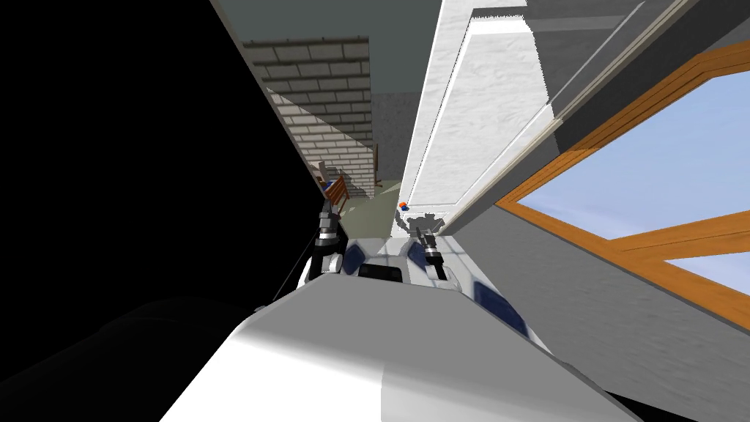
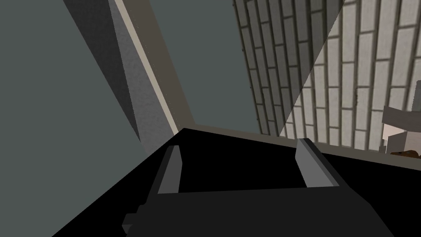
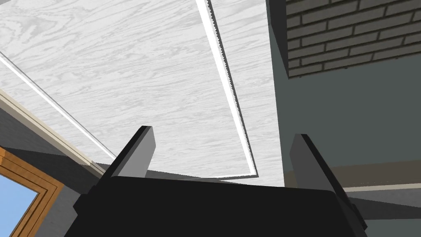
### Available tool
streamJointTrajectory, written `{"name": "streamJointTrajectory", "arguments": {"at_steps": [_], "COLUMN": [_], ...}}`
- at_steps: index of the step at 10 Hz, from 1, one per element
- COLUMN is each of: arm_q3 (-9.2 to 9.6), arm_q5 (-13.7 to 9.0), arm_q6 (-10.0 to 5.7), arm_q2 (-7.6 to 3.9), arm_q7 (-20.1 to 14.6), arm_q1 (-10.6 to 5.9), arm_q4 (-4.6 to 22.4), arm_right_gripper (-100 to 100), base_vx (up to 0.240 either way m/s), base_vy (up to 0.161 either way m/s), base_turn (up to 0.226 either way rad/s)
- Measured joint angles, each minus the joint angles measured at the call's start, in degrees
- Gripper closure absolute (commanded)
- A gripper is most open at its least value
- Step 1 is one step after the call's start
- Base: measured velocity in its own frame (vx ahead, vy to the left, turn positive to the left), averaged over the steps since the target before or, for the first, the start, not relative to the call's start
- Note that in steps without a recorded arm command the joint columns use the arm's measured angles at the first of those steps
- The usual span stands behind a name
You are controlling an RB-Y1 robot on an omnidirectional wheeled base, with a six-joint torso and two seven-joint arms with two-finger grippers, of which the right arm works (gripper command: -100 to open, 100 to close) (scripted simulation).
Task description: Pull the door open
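The white wood-grain door (image 1: 454,110) stands ajar ahead and to my right, its free edge toward the gap in the middle. A small orange and blue thing (image 1: 402,206) sits low at that edge. My right gripper (image 1: 422,232) is just below it, close to the door's face. In the right wrist view the door's panel (image 3: 123,61) spreads behind that gripper (image 3: 223,133), which is open and holds nothing. My left gripper (image 1: 327,211) hangs to the left near the gap. In its wrist view it (image 2: 239,144) is open and empty.
A light brick wall (image 1: 322,110) runs along the left beyond the gap, with a brown piece of furniture (image 1: 335,189) at its foot. A wood-framed window (image 1: 659,146) is set in the grey wall on my right. A black area (image 1: 110,146) covers the left side.
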Motion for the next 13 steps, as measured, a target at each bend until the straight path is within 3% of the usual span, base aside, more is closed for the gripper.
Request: {"name": "streamJointTrajectory", "arguments": {"at_steps": [13], "arm_q3": [-1.31], "arm_q5": [4.78], "arm_q6": [-1.84], "arm_q2": [-0.54], "arm_q7": [10.43], "arm_q1": [-4.37], "arm_q4": [13.26], "arm_right_gripper": [-100], "base_vx": [0.095], "base_vy": [0.012], "base_turn": [0.001]}}
